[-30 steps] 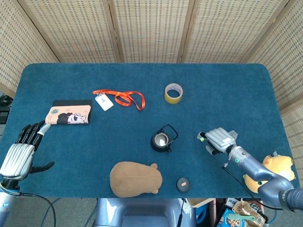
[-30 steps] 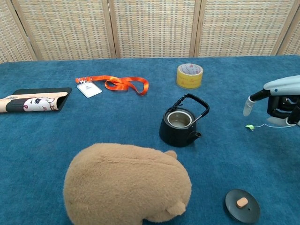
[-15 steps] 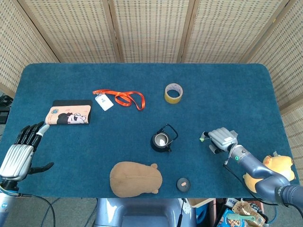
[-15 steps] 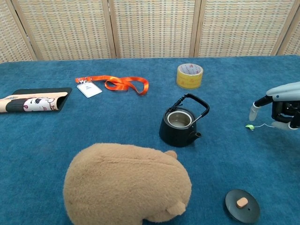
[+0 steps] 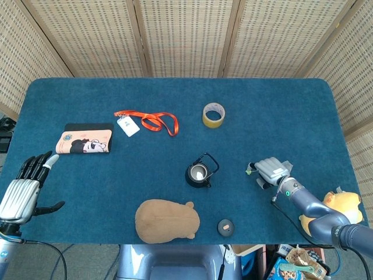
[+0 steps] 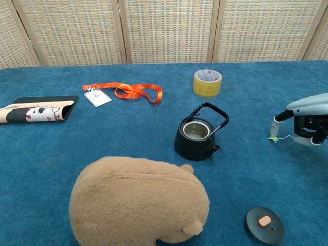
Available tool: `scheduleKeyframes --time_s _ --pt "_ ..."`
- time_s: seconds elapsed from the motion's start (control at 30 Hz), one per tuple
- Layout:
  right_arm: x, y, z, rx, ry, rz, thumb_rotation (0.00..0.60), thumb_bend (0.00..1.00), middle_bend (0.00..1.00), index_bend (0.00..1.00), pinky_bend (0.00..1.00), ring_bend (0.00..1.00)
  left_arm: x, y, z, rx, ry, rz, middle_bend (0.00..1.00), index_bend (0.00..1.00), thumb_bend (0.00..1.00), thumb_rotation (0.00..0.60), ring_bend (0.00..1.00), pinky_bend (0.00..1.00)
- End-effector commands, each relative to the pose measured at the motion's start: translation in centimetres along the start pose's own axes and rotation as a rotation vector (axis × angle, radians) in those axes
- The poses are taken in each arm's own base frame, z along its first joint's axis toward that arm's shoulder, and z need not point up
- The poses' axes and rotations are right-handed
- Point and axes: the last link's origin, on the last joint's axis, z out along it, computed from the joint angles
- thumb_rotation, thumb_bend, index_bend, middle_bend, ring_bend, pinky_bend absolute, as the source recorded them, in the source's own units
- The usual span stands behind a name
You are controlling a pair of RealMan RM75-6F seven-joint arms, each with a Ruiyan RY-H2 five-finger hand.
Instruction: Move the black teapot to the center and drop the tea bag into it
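The black teapot (image 5: 198, 174) (image 6: 197, 136) stands lidless near the table's middle, handle tilted back. Its lid (image 5: 225, 226) (image 6: 264, 224) lies near the front edge. The tea bag's green tag (image 6: 273, 138) (image 5: 249, 171) lies on the cloth right of the pot, its string running under my right hand (image 5: 271, 171) (image 6: 308, 117). That hand is low over the table with its fingers curled down; the bag itself is hidden, and I cannot tell whether it is held. My left hand (image 5: 26, 186) hovers at the front left corner, fingers spread, holding nothing.
A brown plush (image 5: 167, 220) (image 6: 139, 200) lies in front of the teapot. Behind it are a yellow tape roll (image 5: 213, 115), an orange lanyard with badge (image 5: 145, 121) and a printed pouch (image 5: 84, 142). A yellow toy (image 5: 338, 207) sits on the front right corner.
My right hand has pulled right and sunk toward the cloth, its fingertip now just above the green tag. The tag, teapot and left hand have barely moved.
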Motion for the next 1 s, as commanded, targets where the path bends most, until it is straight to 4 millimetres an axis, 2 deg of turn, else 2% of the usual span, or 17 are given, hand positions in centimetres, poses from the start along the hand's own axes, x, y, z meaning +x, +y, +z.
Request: scheduleKeyframes --time_s 0.03,0.3,0.67,1.0 --pt "-0.2 -0.1 0.1 0.001 -0.009 -0.005 0.6 0.68 0.9 0.3 0.75 0.93 0.0 -0.1 0.0 0.003 0.0 0.001 0.0 0.0 0.1 0.6 0.0 0.0" --pt "-1.0 -0.4 -0.2 0.006 -0.043 -0.025 0.6 0.68 0.9 0.3 0.75 0.93 -0.2 -0.2 0.1 0.003 -0.003 -0.004 0.0 0.0 0.1 0.6 0.0 0.0" --pt "-1.9 -0.7 -1.7 0.021 -0.065 -0.042 0.6 0.68 0.9 0.32 0.75 0.93 -0.4 0.0 0.2 -0.002 -0.006 -0.009 0.0 0.0 0.1 0.6 0.0 0.0" --pt "-1.3 -0.2 -3.4 0.006 -0.033 -0.04 0.6 0.68 0.9 0.33 0.75 0.93 -0.4 0.2 0.3 -0.01 -0.005 -0.015 0.0 0.0 0.1 0.6 0.0 0.0"
